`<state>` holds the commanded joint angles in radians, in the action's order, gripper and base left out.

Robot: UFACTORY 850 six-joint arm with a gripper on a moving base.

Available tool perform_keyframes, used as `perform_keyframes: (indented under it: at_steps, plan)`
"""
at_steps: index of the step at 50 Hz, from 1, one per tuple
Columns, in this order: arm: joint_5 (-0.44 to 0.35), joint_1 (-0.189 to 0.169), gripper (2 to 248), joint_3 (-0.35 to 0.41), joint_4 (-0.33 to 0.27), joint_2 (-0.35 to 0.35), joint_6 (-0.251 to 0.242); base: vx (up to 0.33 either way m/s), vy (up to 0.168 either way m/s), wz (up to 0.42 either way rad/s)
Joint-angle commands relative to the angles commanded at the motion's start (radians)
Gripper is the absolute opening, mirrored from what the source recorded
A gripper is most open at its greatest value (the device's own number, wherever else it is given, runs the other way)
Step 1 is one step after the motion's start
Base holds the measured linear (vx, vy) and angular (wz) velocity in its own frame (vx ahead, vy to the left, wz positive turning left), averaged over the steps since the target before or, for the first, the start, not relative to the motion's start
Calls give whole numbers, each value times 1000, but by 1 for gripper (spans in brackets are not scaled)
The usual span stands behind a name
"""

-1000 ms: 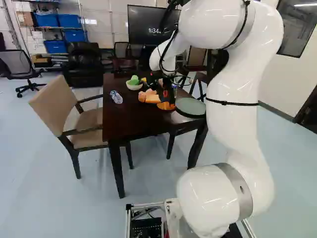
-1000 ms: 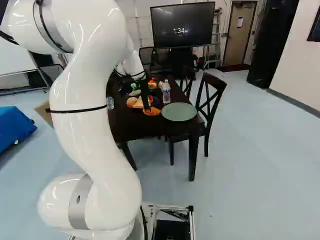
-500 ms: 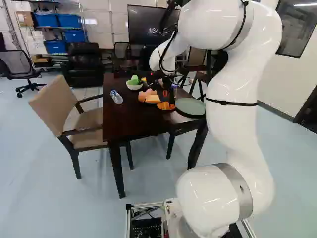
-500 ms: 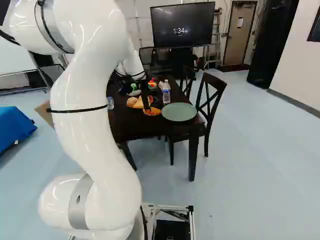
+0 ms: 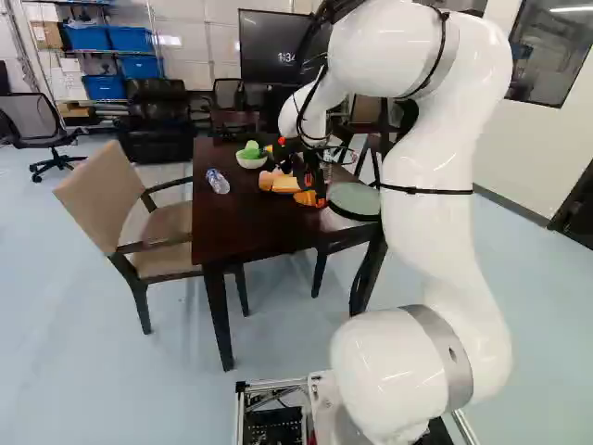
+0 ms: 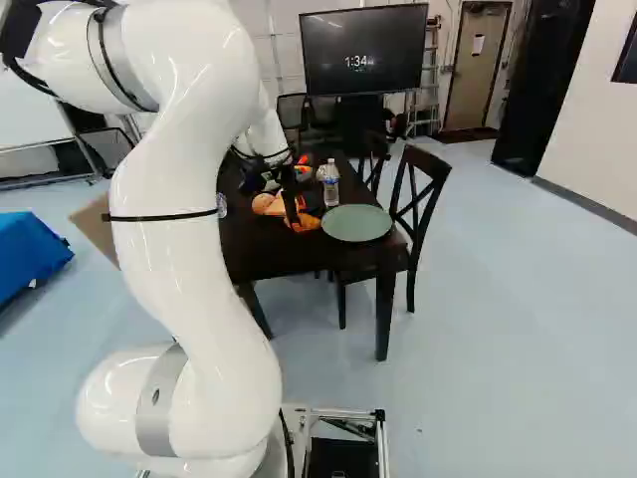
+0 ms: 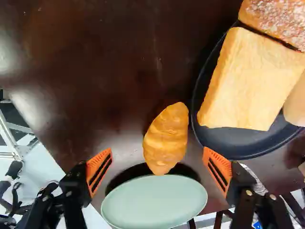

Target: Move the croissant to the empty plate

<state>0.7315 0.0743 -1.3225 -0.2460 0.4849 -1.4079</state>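
Over the croissant [image 7: 167, 138], the gripper [image 7: 157, 150] stands wide open, probably for taking it from both its sides.

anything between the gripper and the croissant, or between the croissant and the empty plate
Nothing visible stands between the open gripper and the croissant, or between the croissant and the empty green plate. The dark plate sits close beside the croissant, off that path, though one finger might come near its rim.

Robotics lab: white arm [image 6: 179, 249], office chair [image 5: 35, 125], large screen [image 6: 363, 50], shelved blue bins [image 5: 87, 38].
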Motion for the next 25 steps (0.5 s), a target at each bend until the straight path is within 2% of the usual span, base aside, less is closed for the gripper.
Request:
perform_keyframes:
  at_steps: [25]
  plan:
    - [0, 0, 247, -3, 0, 12, 0, 0, 0, 0]
